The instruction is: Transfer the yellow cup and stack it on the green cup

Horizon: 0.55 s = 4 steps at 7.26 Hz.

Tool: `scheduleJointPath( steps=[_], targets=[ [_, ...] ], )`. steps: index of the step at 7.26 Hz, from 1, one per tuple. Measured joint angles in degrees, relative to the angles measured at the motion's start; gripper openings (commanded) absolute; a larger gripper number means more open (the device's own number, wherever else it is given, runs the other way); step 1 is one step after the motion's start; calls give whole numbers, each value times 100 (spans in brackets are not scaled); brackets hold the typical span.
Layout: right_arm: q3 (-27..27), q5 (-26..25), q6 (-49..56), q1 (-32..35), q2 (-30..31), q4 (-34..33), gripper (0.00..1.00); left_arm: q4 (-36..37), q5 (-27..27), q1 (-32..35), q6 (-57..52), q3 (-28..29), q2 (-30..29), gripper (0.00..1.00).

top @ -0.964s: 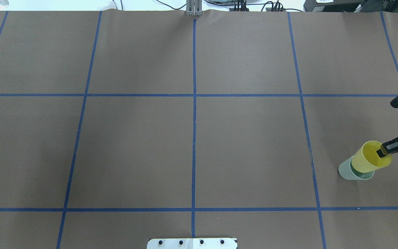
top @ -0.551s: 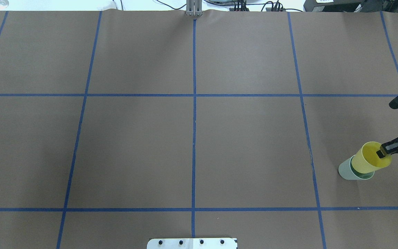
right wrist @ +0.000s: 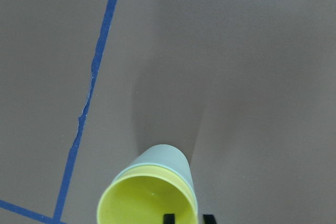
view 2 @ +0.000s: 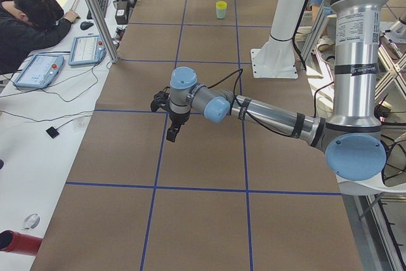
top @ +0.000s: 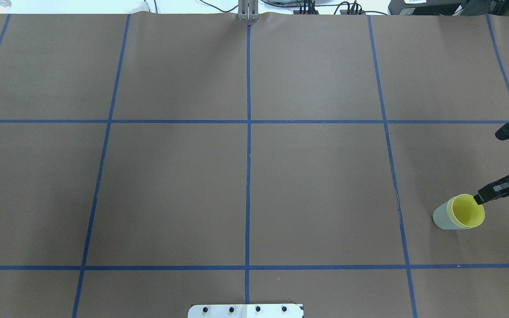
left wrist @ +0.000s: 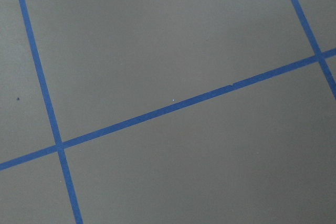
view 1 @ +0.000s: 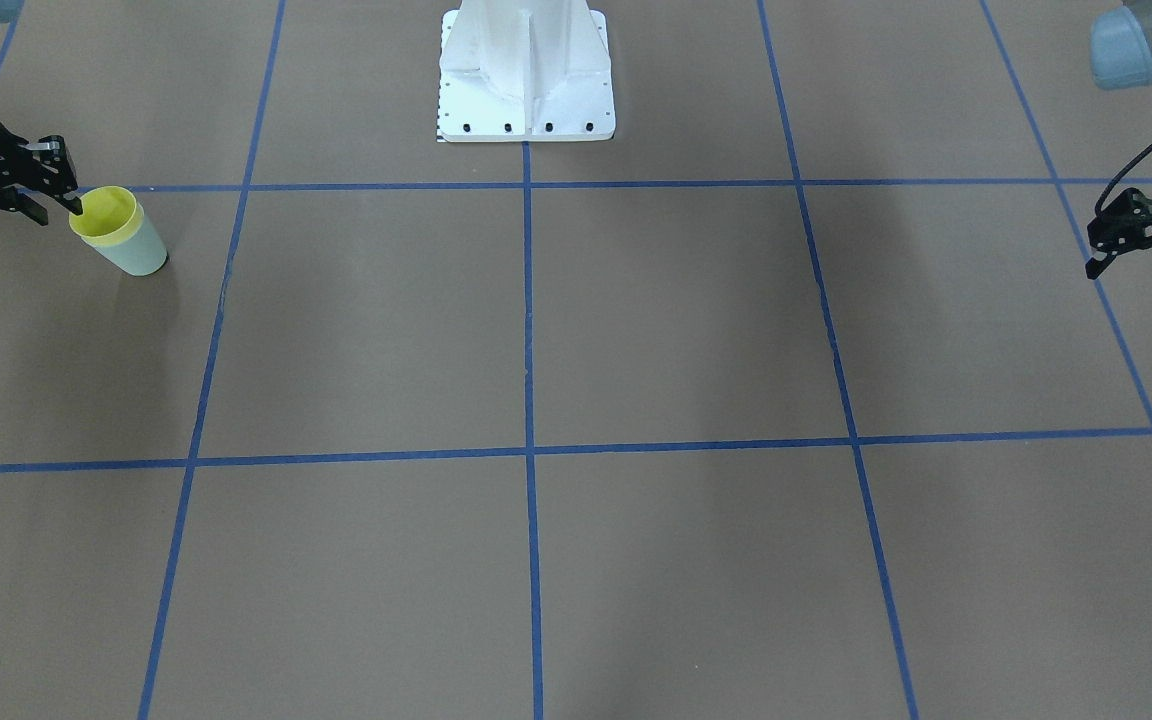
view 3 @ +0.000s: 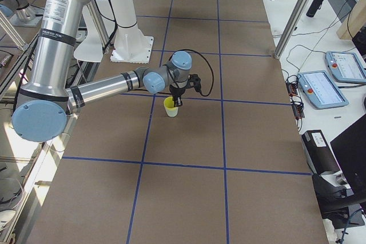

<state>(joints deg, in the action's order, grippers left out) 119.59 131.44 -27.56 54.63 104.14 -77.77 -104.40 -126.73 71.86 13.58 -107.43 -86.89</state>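
The yellow cup (top: 467,212) sits nested upright inside the green cup (top: 440,217) at the table's right side, only its rim showing above. My right gripper (top: 480,198) hangs at the rim's right edge. In the right wrist view the yellow cup (right wrist: 147,198) sits in the green cup (right wrist: 165,158), and the fingertips (right wrist: 168,217) straddle the rim with a gap, open. The stack also shows in the front view (view 1: 121,235). My left gripper (view 1: 1141,278) hovers open and empty over the table's far left side.
Blue tape lines (top: 248,176) divide the brown table into a grid. The robot's white base plate (view 1: 526,110) stands at the near middle edge. An operator (view 2: 28,23) and control pendants (view 2: 87,49) are beside the table's far long edge.
The yellow cup was held tilted above the green cup; now it has dropped fully into it and stands upright. The right gripper has let go and shifted slightly.
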Motion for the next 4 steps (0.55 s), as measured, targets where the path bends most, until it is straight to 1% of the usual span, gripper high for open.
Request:
scheduleJointPath(
  steps=[1, 2, 4],
  targets=[
    [-7, 7, 10, 103, -9, 10, 100, 15, 7, 129, -157, 59, 17, 100],
    [-40, 10, 27, 239, -16, 12, 100, 105, 15, 408, -626, 240, 8, 100],
    [-239, -44, 455, 618, -27, 8, 100, 573, 54, 1075, -1915, 728, -75, 100]
  ],
)
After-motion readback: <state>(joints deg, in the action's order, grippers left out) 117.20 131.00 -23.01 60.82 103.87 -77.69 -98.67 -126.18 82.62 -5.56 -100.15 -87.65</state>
